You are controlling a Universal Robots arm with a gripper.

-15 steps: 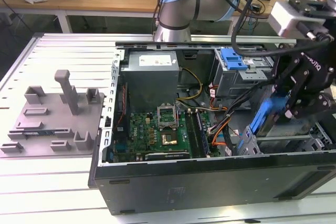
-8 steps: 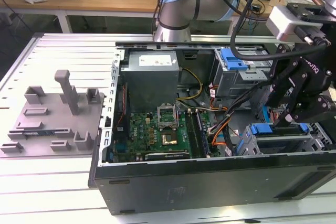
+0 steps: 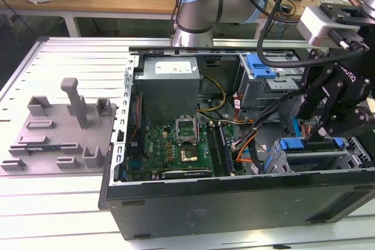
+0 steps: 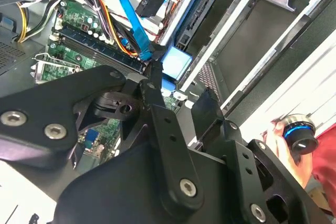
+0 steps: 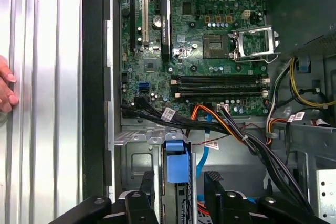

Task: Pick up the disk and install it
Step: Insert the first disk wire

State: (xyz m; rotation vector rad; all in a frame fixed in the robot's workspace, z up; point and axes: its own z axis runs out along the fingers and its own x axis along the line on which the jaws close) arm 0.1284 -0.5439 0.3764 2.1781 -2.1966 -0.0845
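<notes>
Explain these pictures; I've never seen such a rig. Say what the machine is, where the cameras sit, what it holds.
The grey-and-blue machine is a robot arm; its gripper hangs over an open computer case on a metal table. The exterior view watches from off the arm; both wrist views ride on the arm, looking into the case at the green motherboard. In the first wrist view the jaws stand apart either side of what looks like the disk's blue bracket, upright in its bay, holding nothing. A grey fixture lies beside the case, and a person's hand is over the table.
</notes>
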